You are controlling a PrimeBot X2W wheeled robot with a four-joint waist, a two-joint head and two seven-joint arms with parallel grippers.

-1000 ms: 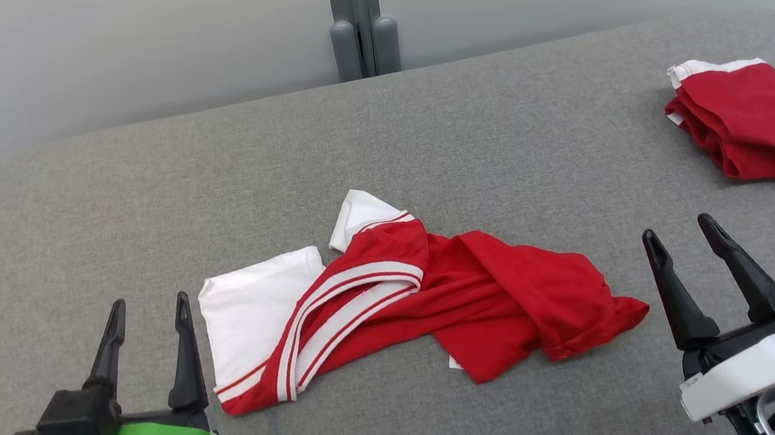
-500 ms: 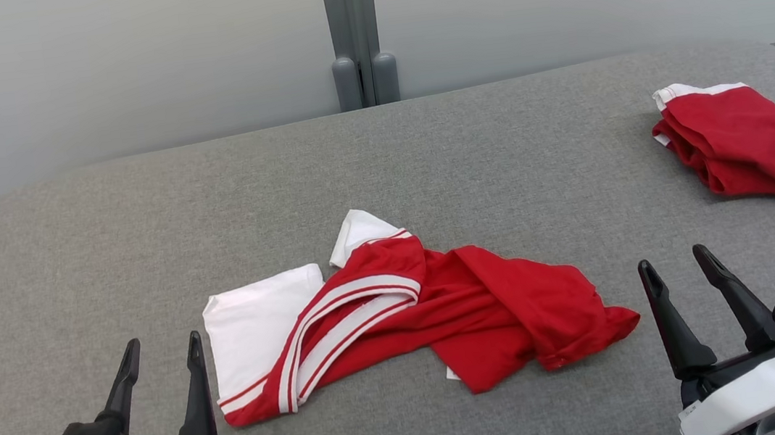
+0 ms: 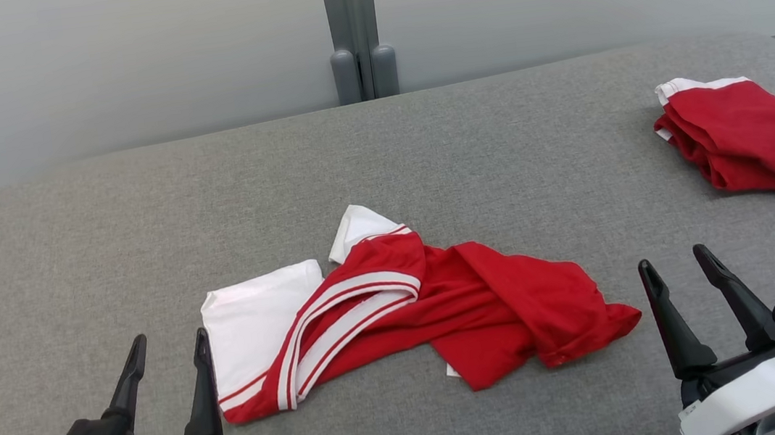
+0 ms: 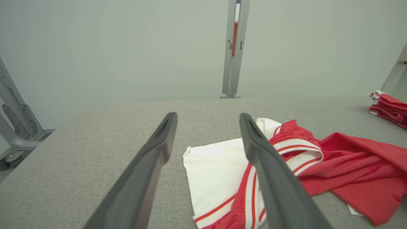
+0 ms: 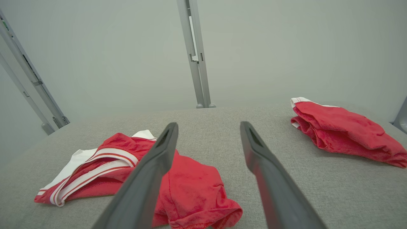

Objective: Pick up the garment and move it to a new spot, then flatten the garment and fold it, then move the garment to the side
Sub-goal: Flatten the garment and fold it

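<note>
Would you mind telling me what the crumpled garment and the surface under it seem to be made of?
The garment: soft matte knit fabric, probably cotton or jersey; it drapes in loose folds. The surface: grey woven upholstery cloth, matte, with a fine speckled weave.

Soft, even light all round, bright but with no glare. The garment [image 3: 485, 301] casts only a thin, faint shadow on the grey bench [image 3: 498, 161]. The head view is sharp. In the wrist views the straight posts [image 5: 35, 83] lean outward near the edges from wide-angle bending.
</note>
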